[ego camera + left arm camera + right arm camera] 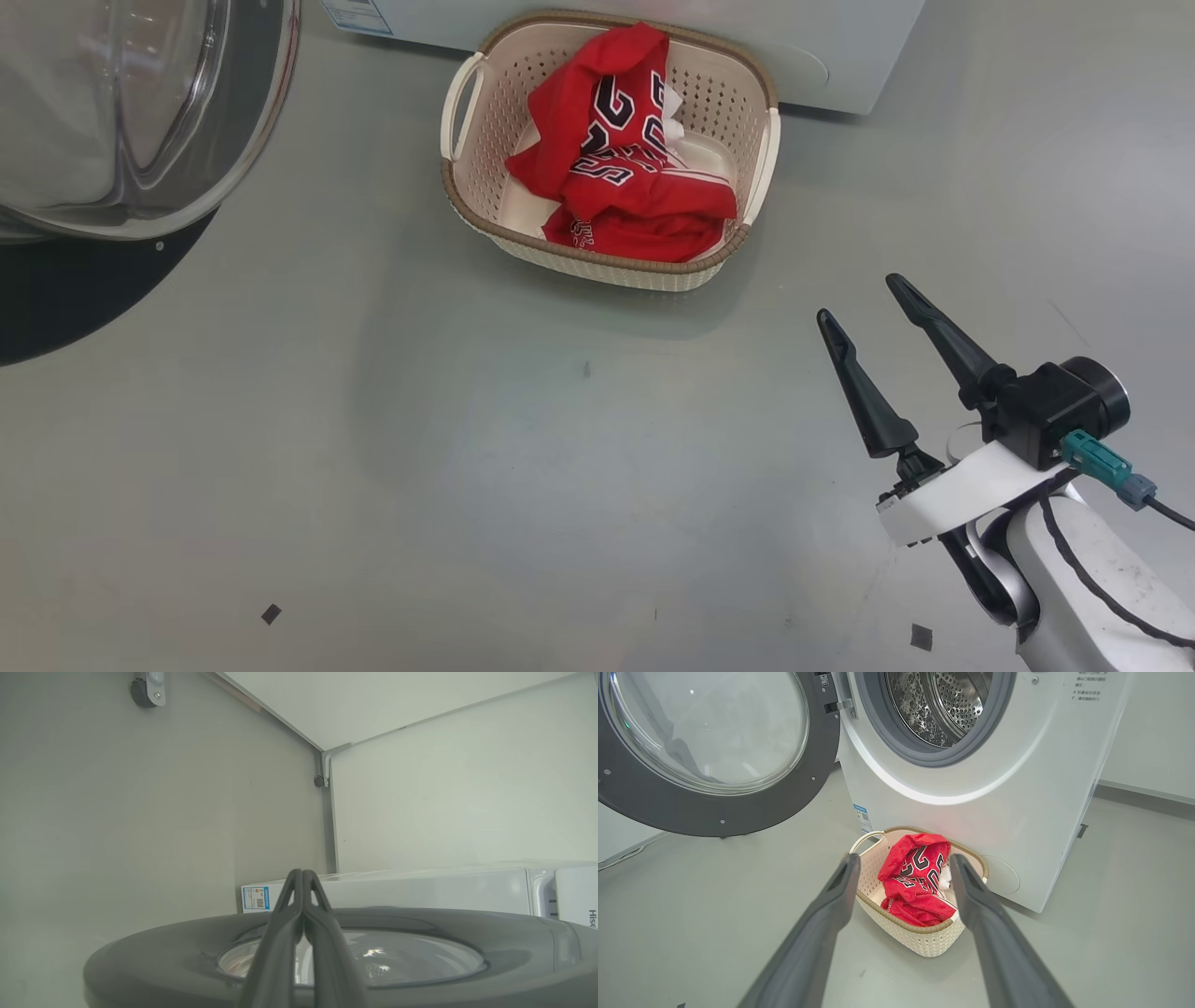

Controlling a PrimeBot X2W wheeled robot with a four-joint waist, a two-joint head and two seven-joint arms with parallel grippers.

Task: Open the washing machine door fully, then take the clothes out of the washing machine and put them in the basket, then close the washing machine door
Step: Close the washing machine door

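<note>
The red clothes [625, 159] [917, 882] lie piled in the cream basket [467, 201] [924, 942], which stands on the floor against the white washing machine [1017, 788]. Its steel drum [943, 704] shows no fabric. The washing machine door [140, 112] [705, 751] [327, 956] is swung wide open to the left. My right gripper [868, 303] [903, 863] hovers open, back from the basket, with nothing between its fingers. My left gripper [302, 873] is shut and empty, its fingers reaching over the door's black outer rim.
Grey floor spreads around the basket and under the door. Pale walls meet in a corner [327, 812] beyond the machine. A blue label [863, 817] sits low on the machine's front. Small dark marks [271, 613] dot the floor.
</note>
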